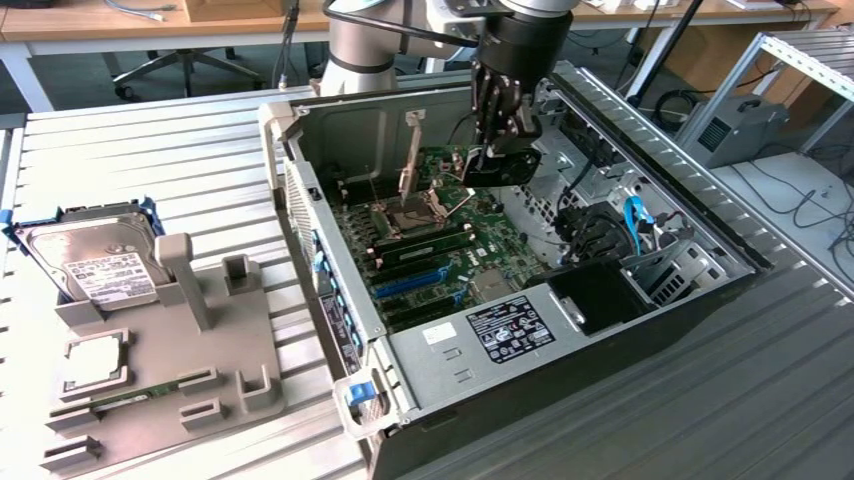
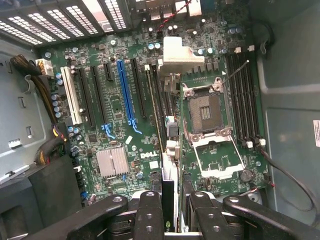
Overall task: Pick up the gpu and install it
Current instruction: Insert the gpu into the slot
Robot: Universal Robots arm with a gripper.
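Black end effector (image 1: 503, 150) gripping gpu (image 1: 502, 166), over case (image 1: 694, 230)

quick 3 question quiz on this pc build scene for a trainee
1. True or false: the hand holds the gpu above the open case.
2. Which part lies on the grey holder outside the case: A) hard drive B) power supply C) keyboard?
3. Fill in: the cpu socket on the motherboard is ____ (covered / open).

Key
1. True; the card hangs edge-down over the board.
2. A, the hard drive.
3. Open.
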